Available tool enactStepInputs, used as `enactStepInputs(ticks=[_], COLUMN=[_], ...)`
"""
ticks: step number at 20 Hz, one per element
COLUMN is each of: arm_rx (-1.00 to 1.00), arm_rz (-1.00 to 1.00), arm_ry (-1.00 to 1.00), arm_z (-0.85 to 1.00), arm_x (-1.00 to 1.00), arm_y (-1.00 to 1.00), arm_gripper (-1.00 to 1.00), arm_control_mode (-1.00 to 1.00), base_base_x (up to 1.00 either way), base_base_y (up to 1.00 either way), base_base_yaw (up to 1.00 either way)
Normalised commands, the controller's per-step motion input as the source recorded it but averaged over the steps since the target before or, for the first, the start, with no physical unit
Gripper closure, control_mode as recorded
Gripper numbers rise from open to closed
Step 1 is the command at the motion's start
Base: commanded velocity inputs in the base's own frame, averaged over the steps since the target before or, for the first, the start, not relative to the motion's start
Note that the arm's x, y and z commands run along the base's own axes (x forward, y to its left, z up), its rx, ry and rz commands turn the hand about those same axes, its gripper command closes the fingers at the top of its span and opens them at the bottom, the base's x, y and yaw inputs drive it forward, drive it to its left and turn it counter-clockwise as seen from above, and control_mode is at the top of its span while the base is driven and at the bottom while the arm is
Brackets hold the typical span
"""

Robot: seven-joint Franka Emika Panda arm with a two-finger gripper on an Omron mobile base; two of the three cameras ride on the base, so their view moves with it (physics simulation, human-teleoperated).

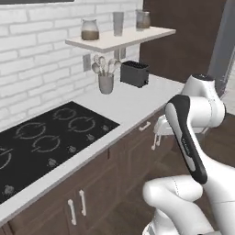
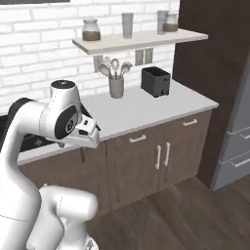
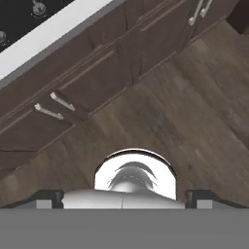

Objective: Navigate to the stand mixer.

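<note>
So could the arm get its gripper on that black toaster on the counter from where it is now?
Probably not yet. The toaster sits at the back of the counter by the wall, beside the utensil holder, while the arm is folded back over the floor. Nothing blocks the way, but the base likely needs to drive closer.

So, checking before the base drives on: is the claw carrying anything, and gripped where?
Nothing is held. In the hand view the claw points down at bare wooden floor, its fingertips set wide apart with nothing between them.

Toaster [image 1: 134,73] right of utensil crock [image 1: 106,83]
</note>
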Motion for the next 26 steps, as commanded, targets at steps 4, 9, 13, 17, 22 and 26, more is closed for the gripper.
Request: enactStepInputs(ticks=[4,9,13,17,22,26], arm_rx=[0.0,0.0,0.0,0.0,0.0,0.0], arm_rz=[0.0,0.0,0.0,0.0,0.0,0.0], arm_ry=[0.0,0.0,0.0,0.0,0.0,0.0], arm_z=[0.0,0.0,0.0,0.0,0.0,0.0], arm_x=[0.0,0.0,0.0,0.0,0.0,0.0], arm_y=[0.0,0.0,0.0,0.0,0.0,0.0], arm_gripper=[-1.0,-1.0,-1.0,-1.0,-1.0,-1.0], arm_control_mode=[1.0,1.0,1.0,1.0,1.0,1.0], base_base_x=[0.0,0.0,0.0,0.0,-0.37,-0.69], base_base_y=[0.01,0.03,0.0,0.05,0.2,0.1], base_base_yaw=[-0.85,-0.88,-0.87,-0.86,-0.75,-0.67])
